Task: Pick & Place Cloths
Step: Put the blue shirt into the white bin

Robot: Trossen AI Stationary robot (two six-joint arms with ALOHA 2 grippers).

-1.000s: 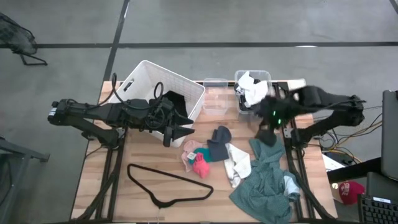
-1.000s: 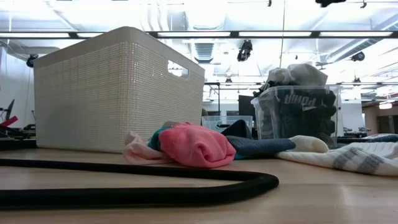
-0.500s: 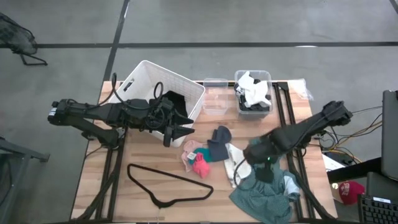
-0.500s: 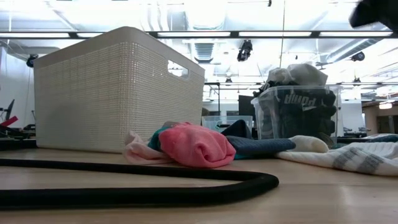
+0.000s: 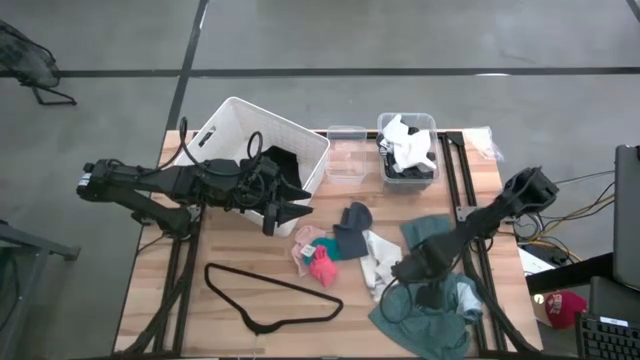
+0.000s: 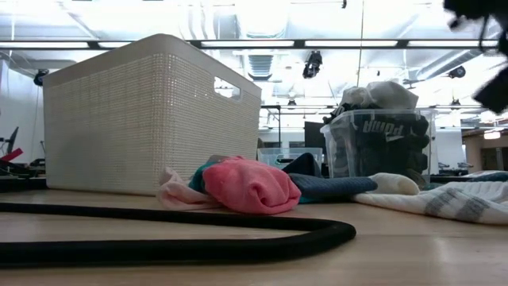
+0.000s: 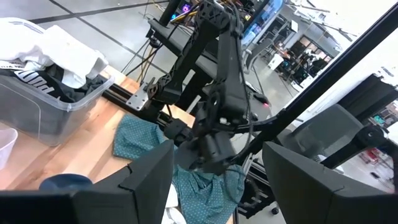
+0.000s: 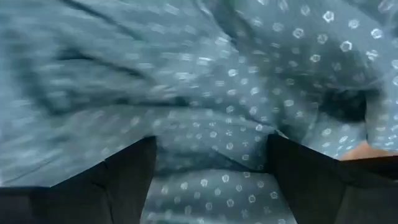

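Cloths lie scattered over the right half of my tabletop (image 5: 240,250): the large teal-green garment (image 5: 432,240) sprawls at about four o'clock from the middle, with a white cloth (image 5: 383,262) just left of it, a dark blue piece (image 5: 352,228) beyond that, and a small pink piece (image 5: 322,266) beside a pale one toward six o'clock. My right tool (image 5: 423,292) is down over the teal-green garment, its fingers (image 8: 124,180) spread wide with dotted teal fabric filling the gap between them; it has nothing clamped. My left tool (image 5: 283,212) hangs at about eleven o'clock, just beside the white basket (image 5: 230,125), also spread wide and empty. A black cloth (image 5: 283,165) sits inside the basket's near corner. At about one o'clock a clear bin (image 5: 407,125) holds white and black cloths, with a smaller clear container (image 5: 346,160) to its left. A thin black hanger (image 5: 270,290) lies at seven o'clock.
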